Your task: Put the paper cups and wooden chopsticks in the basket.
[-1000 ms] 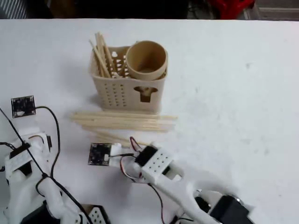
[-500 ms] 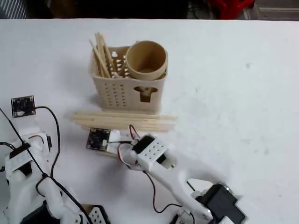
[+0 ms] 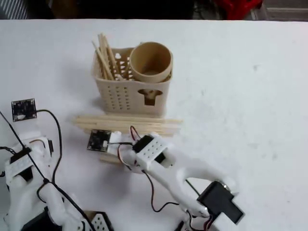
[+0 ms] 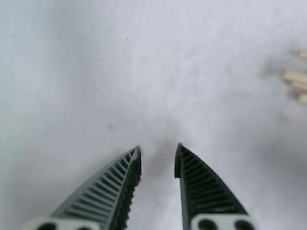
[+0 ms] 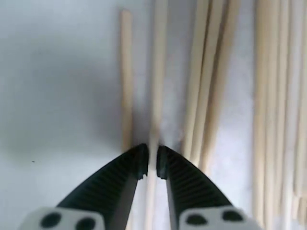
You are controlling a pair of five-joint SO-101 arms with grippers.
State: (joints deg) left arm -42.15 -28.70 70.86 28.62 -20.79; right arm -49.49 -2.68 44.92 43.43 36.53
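Claw of the right arm [image 5: 152, 160] pinched onto one loose chopstick [image 5: 158, 57] in the row [image 3: 163, 125] flat on the worktop [image 3: 240, 72], just before the basket [image 3: 122, 94] holding paper cup [image 3: 150, 61] and more sticks [image 3: 103, 55]. Left claw [image 4: 157, 158] partly spread, empty, over bare worktop.

A white table [image 3: 240, 72] carries a basket [image 3: 130, 98] and loose chopsticks [image 3: 127, 124] lying just beside it.

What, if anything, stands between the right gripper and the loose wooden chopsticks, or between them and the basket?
Nothing visible does. The right gripper sits directly over the pale wooden chopsticks lying on the white table, and the beige perforated plastic basket stands right beside them.
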